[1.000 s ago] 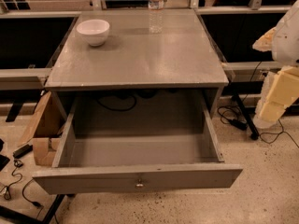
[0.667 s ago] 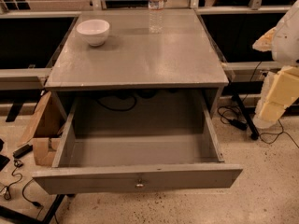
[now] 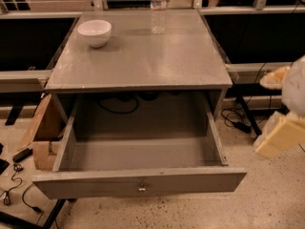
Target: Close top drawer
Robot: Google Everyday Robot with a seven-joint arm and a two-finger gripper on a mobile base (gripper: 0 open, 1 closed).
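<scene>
The top drawer (image 3: 95, 184) is a wide, deep grey wooden drawer, pulled far out of the grey table (image 3: 138, 61) toward the camera. It looks bare inside. Its long flat front panel has one small brass knob (image 3: 141, 189) at the centre. My gripper (image 3: 281, 138) shows as a cream and yellowish shape at the right edge of the camera view. It hangs in the air to the right of the drawer's front right corner, apart from it and holding nothing that I can see.
A white bowl (image 3: 95, 32) and a clear water bottle (image 3: 158, 7) stand at the back of the table top. A cardboard box (image 3: 42, 137) and cables (image 3: 14, 194) lie on the floor at the left. More cables (image 3: 238, 118) and a stand leg are at the right.
My gripper and arm have moved lower at the right edge, now level with the open drawer. The drawer, bowl and bottle have not moved.
</scene>
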